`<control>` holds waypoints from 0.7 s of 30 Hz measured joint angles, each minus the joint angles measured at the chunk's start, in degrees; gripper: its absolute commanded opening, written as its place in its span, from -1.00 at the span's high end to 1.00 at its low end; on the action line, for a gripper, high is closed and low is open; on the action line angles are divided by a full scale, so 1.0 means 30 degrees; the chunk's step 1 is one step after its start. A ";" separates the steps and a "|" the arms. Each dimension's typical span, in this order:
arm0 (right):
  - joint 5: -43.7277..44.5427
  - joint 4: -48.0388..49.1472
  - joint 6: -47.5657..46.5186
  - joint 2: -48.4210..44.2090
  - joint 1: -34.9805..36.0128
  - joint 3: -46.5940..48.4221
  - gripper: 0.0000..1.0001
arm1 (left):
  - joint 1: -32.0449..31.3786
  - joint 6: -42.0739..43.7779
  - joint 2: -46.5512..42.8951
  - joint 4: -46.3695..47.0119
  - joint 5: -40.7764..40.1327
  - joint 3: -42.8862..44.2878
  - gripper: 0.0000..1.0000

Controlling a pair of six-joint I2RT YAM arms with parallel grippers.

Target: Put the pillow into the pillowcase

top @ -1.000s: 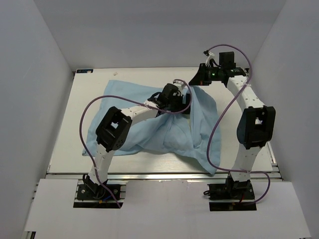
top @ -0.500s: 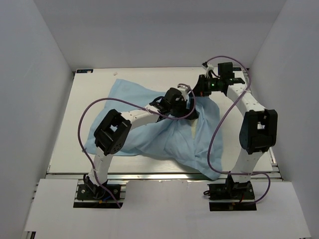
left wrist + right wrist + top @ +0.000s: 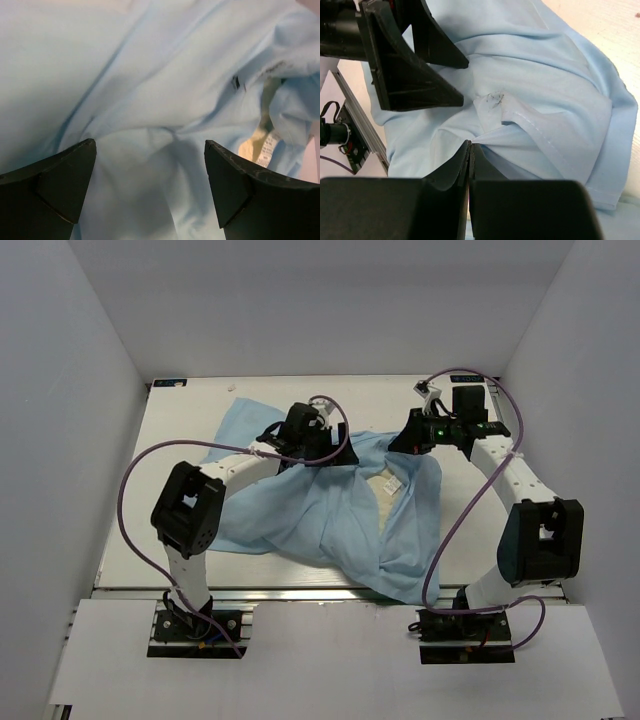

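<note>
The light blue pillowcase [image 3: 300,520] lies crumpled across the table. In a gap in the cloth right of centre, a cream patch of the pillow [image 3: 385,488] shows; the rest of it is covered. My left gripper [image 3: 338,445] hovers open over the cloth, nothing between its fingers [image 3: 75,185]. In that wrist view the pillowcase [image 3: 150,75] fills the frame, with the pillow [image 3: 250,149] and its label at the right. My right gripper [image 3: 398,445] is shut on a fold of the pillowcase [image 3: 545,90], pulled taut from the jaw tips [image 3: 470,144]. The left gripper's fingers [image 3: 420,65] stand close by.
The white table [image 3: 180,440] is boxed in by white walls on the left, back and right. A metal rail [image 3: 320,592] runs along its near edge. Purple cables [image 3: 130,490] loop from both arms above the cloth.
My left arm has swung left, drawing its open gripper back from the middle of the cloth. My right gripper has shifted a little right and nearer with the fold, and the cream patch now shows.
</note>
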 measured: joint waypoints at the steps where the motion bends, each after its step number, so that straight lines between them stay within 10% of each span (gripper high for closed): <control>1: -0.0029 0.0044 0.0007 0.0000 0.0000 -0.0073 1.00 | -0.0073 -0.0007 -0.0124 -0.0007 0.0160 -0.0197 -0.96; 21: 0.1260 0.0517 0.0160 0.1581 0.1989 0.0029 1.00 | -0.0874 0.2455 -0.5260 -0.3293 0.2543 -0.0517 -0.96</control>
